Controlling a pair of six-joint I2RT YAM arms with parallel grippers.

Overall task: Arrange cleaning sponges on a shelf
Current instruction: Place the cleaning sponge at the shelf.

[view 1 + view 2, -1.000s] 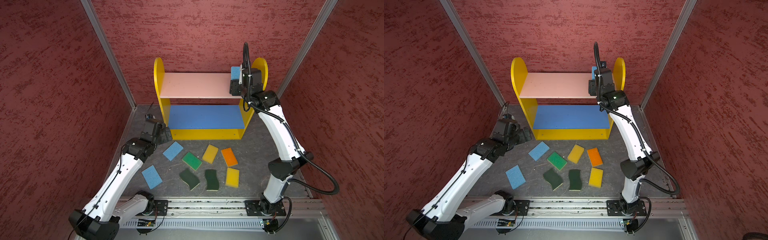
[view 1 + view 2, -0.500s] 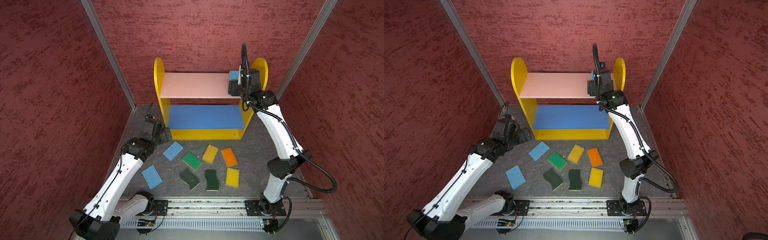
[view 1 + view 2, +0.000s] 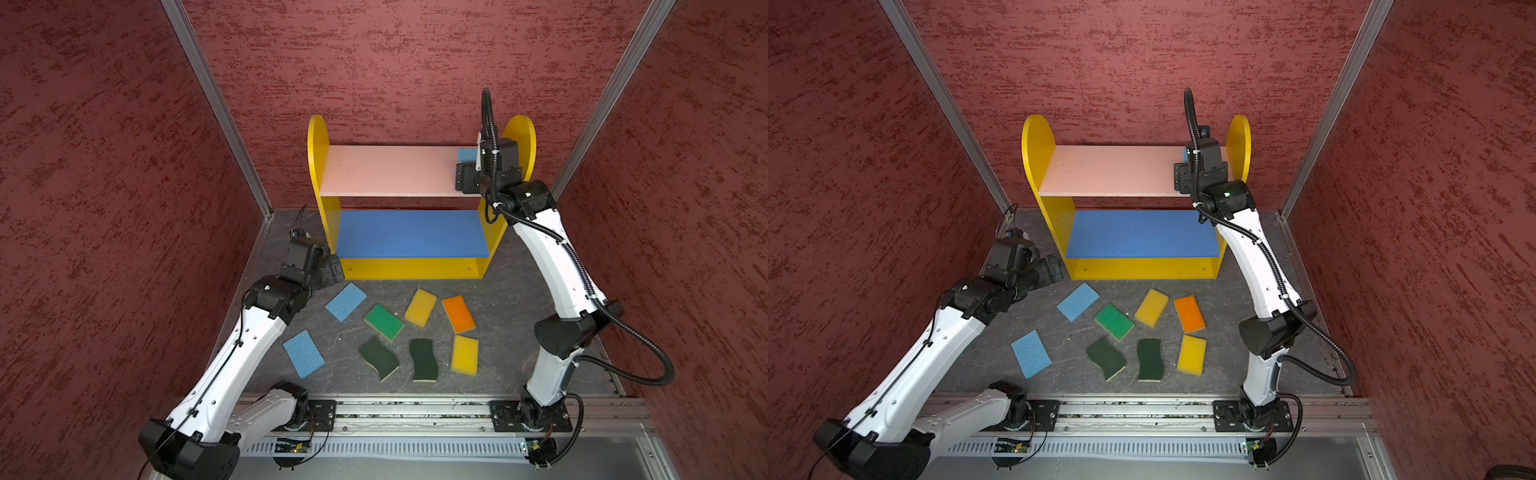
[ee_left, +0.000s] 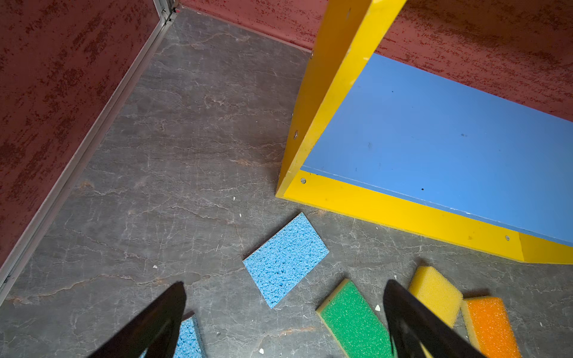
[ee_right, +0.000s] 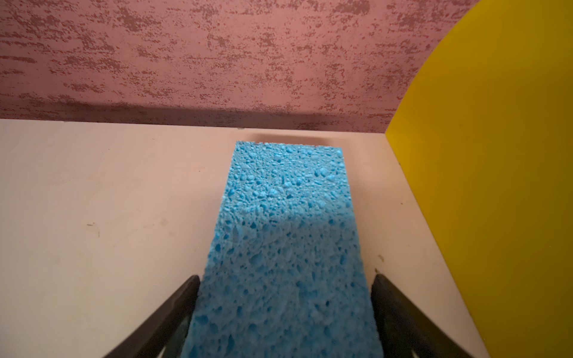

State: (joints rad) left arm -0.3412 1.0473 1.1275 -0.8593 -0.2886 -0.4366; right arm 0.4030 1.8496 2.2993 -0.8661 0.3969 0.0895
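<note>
One light blue, open-pored foam sponge lay flat on the pink top board of the small yellow-sided shelf, at the end next to the right side panel, with its far edge near the back of the board. Over the preceding second the right gripper had spread its jaws. The black fingers stood just beside the sponge's long edges, and the foam showed no sign of being squeezed. By this evidence the sponge was released rather than held, and the first placement was judged complete. The right arm had only to be withdrawn.

Eight pads remained on the floor in front of the shelf:
- two light blue sponges
- a bright green rectangle
- two yellow pads
- an orange-topped pad
- two dark green wavy-edged pads

The blue middle board carried nothing. The left gripper hung wide open and empty above the nearer light blue sponge, close to the shelf's left foot.

The work surface was a dark grey, stone-patterned mat, flat and lightly speckled with crumbs. Red textured walls enclosed it on three sides, joined by aluminium corner posts. Both arms were mounted on a metal rail along the front edge.
</note>
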